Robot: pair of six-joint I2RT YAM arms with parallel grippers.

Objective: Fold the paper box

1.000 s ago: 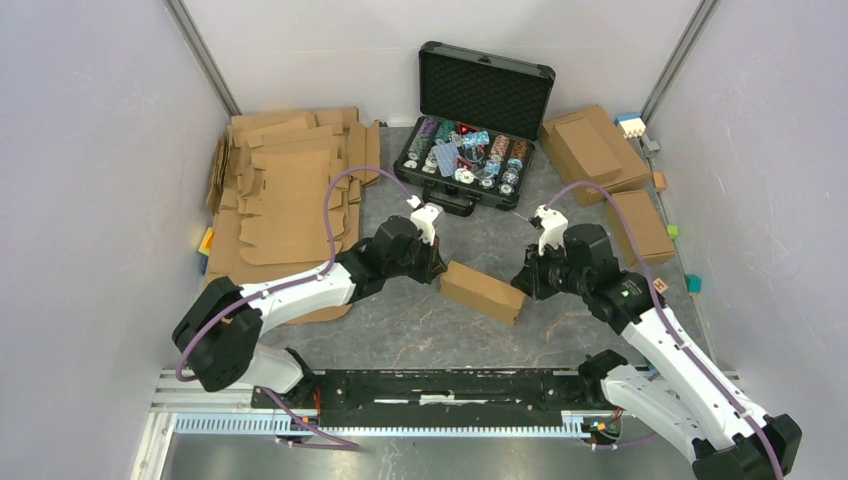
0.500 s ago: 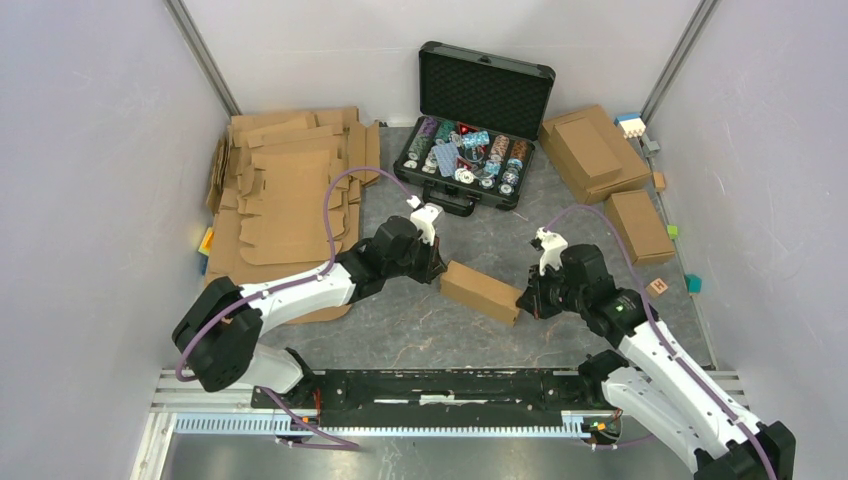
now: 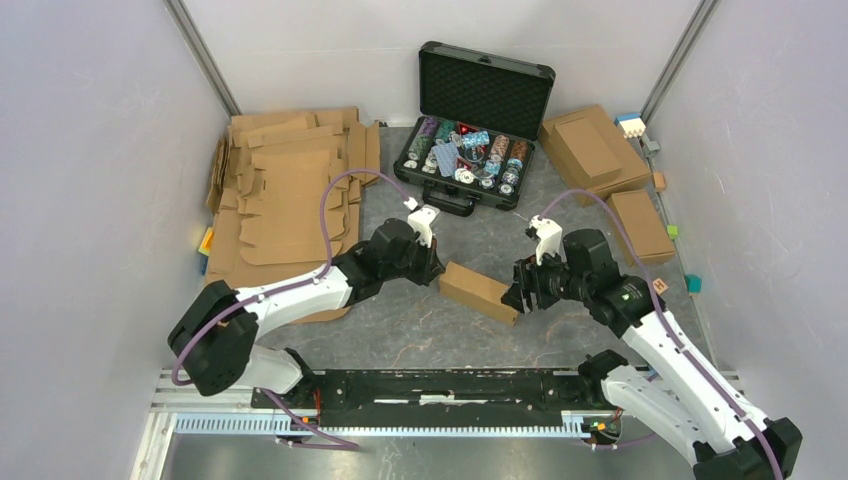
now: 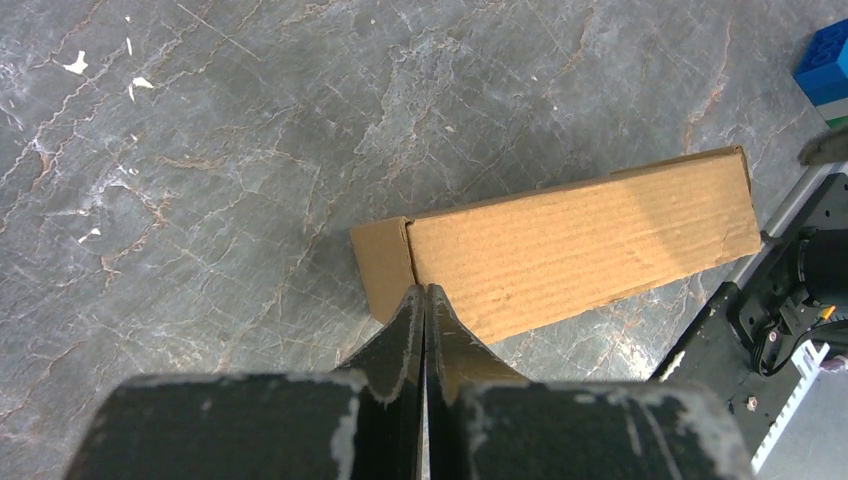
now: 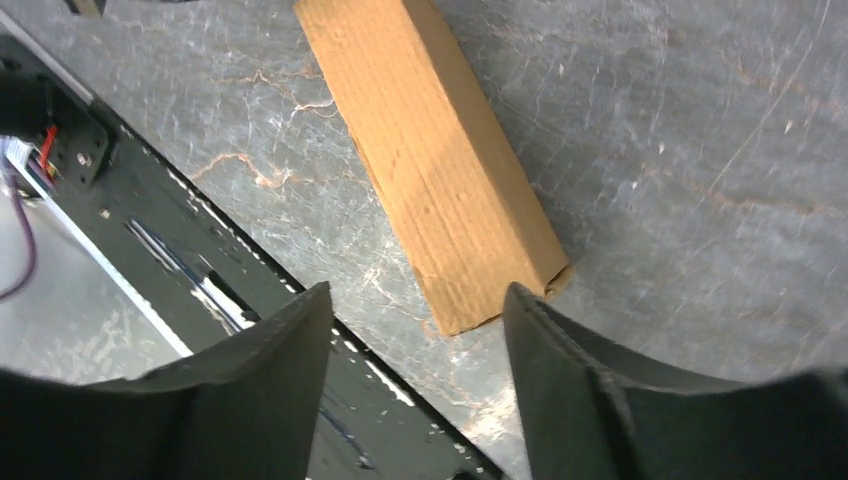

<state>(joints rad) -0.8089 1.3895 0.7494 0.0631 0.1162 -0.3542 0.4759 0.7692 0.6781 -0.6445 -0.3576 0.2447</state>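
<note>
Top external view took in the whole surface (image 3: 400, 330). From left to right it showed a pile of flat cardboard blanks (image 3: 285, 195), the left tool (image 3: 438, 268), the paper box (image 3: 480, 292) and the right tool (image 3: 517, 293). At the far right were a wide cardboard box (image 3: 592, 150) and a smaller cardboard box (image 3: 640, 225). An open black case (image 3: 485, 90) holding chips (image 3: 465, 155) stood behind the middle.

The paper box lay folded up and flat on the surface, in front of the case and between the two tools. Its long axis ran from upper left down to lower right, with one end toward each tool. From this height neither tool's state could be read.

Left wrist view supplied that. The left tool's fingers were pressed together with nothing between them. Their tips met the box's near long edge by its left end, just where the end panel's seam joined the broad face. From there the box stretched away to the right, tilted slightly upward. A blue block (image 4: 825, 65) showed at the top right corner.

Right wrist view showed the right tool spread wide. The box's near end lay beyond the fingertips, and neither finger touched it. The box ran away from the tool toward the upper left. A dark gap showed at the corner of that near end, which no other view revealed.
</note>
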